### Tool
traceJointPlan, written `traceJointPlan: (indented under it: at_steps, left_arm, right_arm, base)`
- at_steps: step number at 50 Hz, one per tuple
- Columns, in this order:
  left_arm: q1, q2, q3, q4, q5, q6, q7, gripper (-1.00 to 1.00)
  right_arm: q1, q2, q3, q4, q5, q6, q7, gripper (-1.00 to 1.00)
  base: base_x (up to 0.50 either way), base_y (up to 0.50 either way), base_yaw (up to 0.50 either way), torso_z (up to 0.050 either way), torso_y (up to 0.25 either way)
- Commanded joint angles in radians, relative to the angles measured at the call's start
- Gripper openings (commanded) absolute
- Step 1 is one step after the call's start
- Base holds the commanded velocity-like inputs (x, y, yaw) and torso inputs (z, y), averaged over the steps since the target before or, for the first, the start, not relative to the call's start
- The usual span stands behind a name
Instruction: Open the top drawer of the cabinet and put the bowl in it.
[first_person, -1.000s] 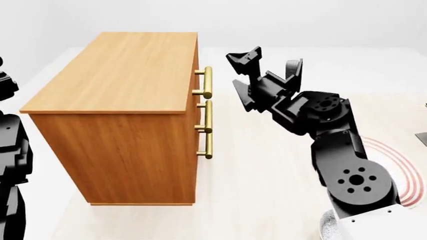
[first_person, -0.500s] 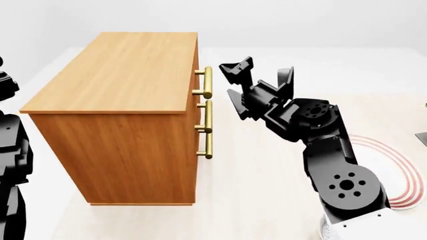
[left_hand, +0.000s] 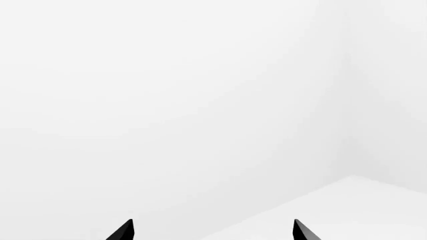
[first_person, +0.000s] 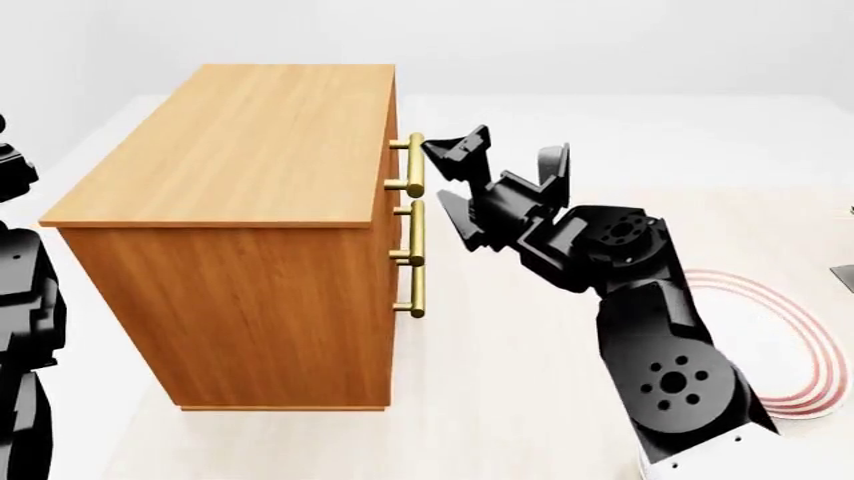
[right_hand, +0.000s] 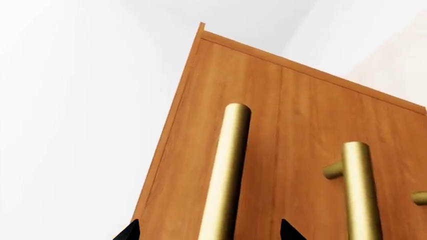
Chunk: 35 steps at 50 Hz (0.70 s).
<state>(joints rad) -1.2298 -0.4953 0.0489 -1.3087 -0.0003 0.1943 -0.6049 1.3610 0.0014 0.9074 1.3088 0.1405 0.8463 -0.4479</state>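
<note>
White walls and a pale floor frame the scene, with nothing but blank wall ahead of the left gripper (left_hand: 212, 231). Only its two dark tips show, set well apart, so it is open and empty; the left arm (first_person: 27, 300) hangs at the far left of the head view, beside the cabinet's side and away from its drawer fronts, seemingly parked out of the way.

Next comes the cabinet (first_person: 240, 250), turned so that its three brass handles face the right arm. All three drawers are shut. The top drawer (right_hand: 233, 130) carries the handle (first_person: 414, 165) farthest up in the head view.

Just right of that handle is the right gripper (first_person: 449, 185), jaws spread and holding nothing. In the right wrist view the bar runs between the two tips, so the fingers seem lined up to straddle it; whether they have reached round it yet I cannot tell. Closing on the bar and pulling away from the cabinet looks like the next need.

Further right, a plate (first_person: 787, 345) with red rings lies on the floor, partly behind the right arm. No bowl shows in any view.
</note>
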Motion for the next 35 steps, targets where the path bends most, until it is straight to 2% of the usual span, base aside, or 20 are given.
traceJointPlan:
  at_steps: [1, 6, 17, 31, 32, 35]
  left_arm:
    - [-0.001, 0.001, 0.000, 0.000, 0.001, 0.000, 0.000, 1.00]
    - [0.000, 0.000, 0.000, 0.000, 0.000, 0.000, 0.000, 1.00]
    - [0.000, 0.000, -0.003, 0.000, -0.001, 0.001, 0.002, 1.00]
    - [0.001, 0.000, -0.001, 0.000, 0.001, 0.002, 0.001, 1.00]
    - [0.001, 0.000, -0.002, 0.000, 0.000, 0.002, 0.001, 1.00]
    - [0.001, 0.000, -0.002, 0.000, 0.000, 0.003, 0.002, 1.00]
  right_arm:
    - [-0.007, -0.001, -0.050, 0.000, 0.062, 0.032, -0.003, 1.00]
    - [-0.012, -0.001, -0.086, 0.000, 0.102, 0.036, 0.004, 1.00]
    - [-0.032, -0.001, -0.277, 0.000, 0.311, 0.030, 0.037, 1.00]
    - [-0.040, -0.001, -0.374, 0.000, 0.413, 0.018, 0.052, 1.00]
    - [-0.040, -0.001, -0.384, 0.000, 0.419, 0.012, 0.056, -1.00]
    - [-0.039, -0.001, -0.418, 0.000, 0.442, 0.006, 0.058, -1.00]
  base:
    - [0.00, 0.00, 0.00, 0.000, 0.000]
    - [0.00, 0.00, 0.00, 0.000, 0.000]
    - [0.00, 0.00, 0.00, 0.000, 0.000]
    - [0.00, 0.00, 0.00, 0.000, 0.000]
    - [0.00, 0.00, 0.00, 0.000, 0.000]
    - [0.00, 0.00, 0.00, 0.000, 0.000]
